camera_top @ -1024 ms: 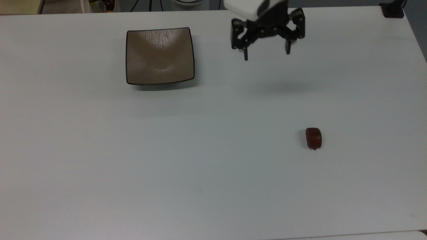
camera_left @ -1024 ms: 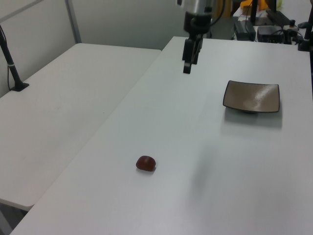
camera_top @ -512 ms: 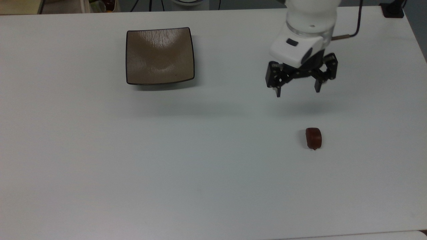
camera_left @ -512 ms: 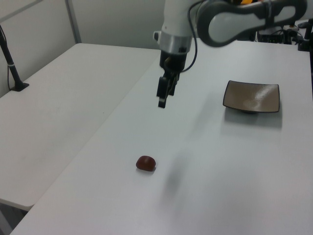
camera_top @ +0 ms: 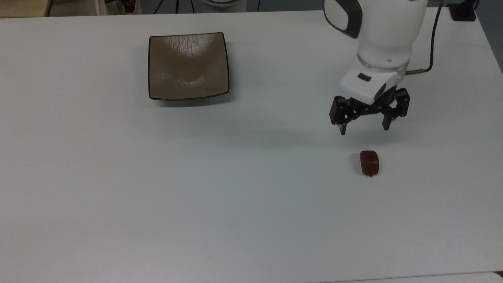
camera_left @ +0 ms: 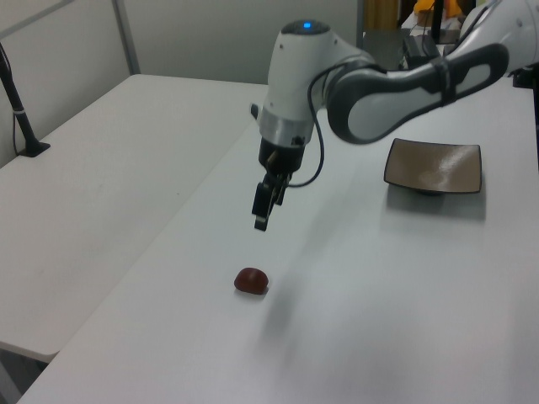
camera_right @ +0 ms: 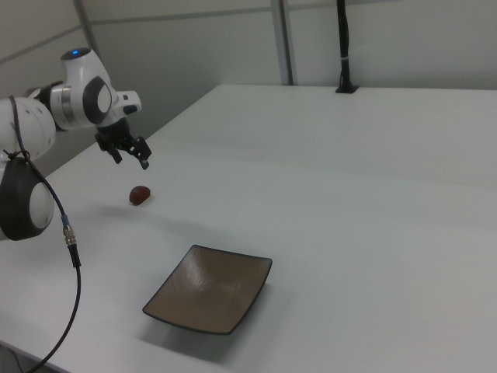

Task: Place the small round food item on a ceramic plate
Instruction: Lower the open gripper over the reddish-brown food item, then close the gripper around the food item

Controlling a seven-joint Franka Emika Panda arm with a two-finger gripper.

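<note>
The small round food item [camera_top: 369, 162] is a glossy reddish-brown lump lying on the white table, also visible in the left view [camera_left: 251, 280] and the right view [camera_right: 140, 194]. My gripper [camera_top: 364, 131] hangs open above the table, just above the food item in the top view and apart from it; it also shows in the left view [camera_left: 261, 220] and the right view [camera_right: 132, 161]. Nothing is between its fingers. The ceramic plate [camera_top: 188, 65], square and tan with a dark rim, sits empty toward the top view's upper left [camera_left: 434, 166] [camera_right: 210, 289].
A black cable [camera_right: 74, 256] hangs from the arm at the right view's left. A second white table [camera_left: 109, 160] adjoins on the left view's left, with a black post [camera_left: 21, 118] on it. Clutter lies past the table's far edge [camera_top: 118, 6].
My gripper has travelled from the far edge toward the food item, moving down and right in the top view and lowering. It stayed open. Plate and food item have not moved.
</note>
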